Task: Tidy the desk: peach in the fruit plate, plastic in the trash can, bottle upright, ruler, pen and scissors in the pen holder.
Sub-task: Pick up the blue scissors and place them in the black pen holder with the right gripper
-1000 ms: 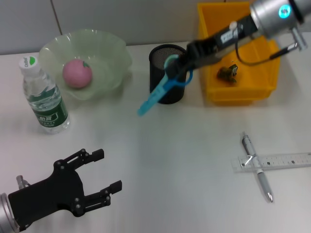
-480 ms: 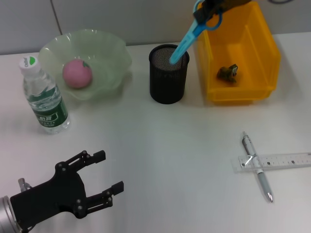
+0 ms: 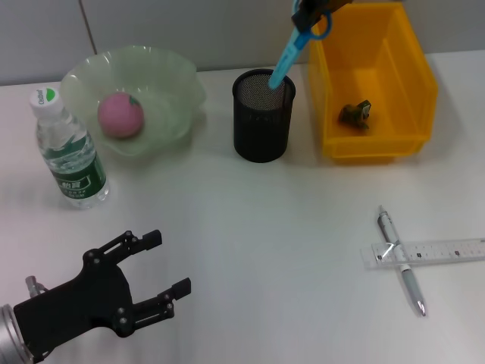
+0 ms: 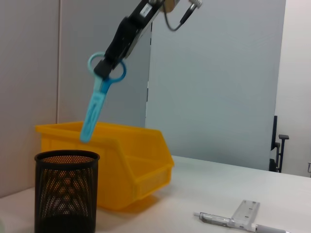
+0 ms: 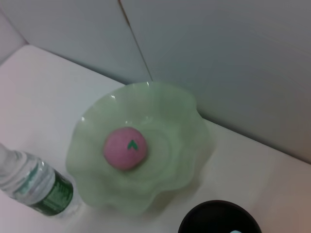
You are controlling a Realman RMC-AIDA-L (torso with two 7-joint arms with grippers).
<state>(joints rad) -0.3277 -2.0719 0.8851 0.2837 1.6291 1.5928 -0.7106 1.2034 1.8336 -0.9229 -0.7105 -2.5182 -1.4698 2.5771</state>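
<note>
right gripper (image 4: pixel 111 57) clamped on scissors (image 3: pixel 289 50) at the handle loops | blades hang tilted, tip above pen holder (image 3: pixel 263 125) mouth, 12 o'clock on your desk | likely light, stiff, slick plastic: keep your hold at the loops | left gripper (image 3: pixel 148 277) parked at 7 o'clock, fingers apart

On the desk there is 1 bottle (image 3: pixel 70 155), 1 green plate (image 3: pixel 163 80) and 1 peach (image 3: pixel 120 115). There is 1 black mesh holder (image 3: pixel 262 127) and 1 yellow bin (image 3: pixel 413 80), and in the bin 1 small piece of plastic (image 3: pixel 355 113). There is 1 pair of blue scissors (image 3: pixel 292 45), 1 pen (image 3: pixel 402 262) and 1 ruler (image 3: pixel 447 251). I count 2 grippers: 1 left gripper (image 3: pixel 155 273) and 1 right gripper (image 3: pixel 309 10).
</note>
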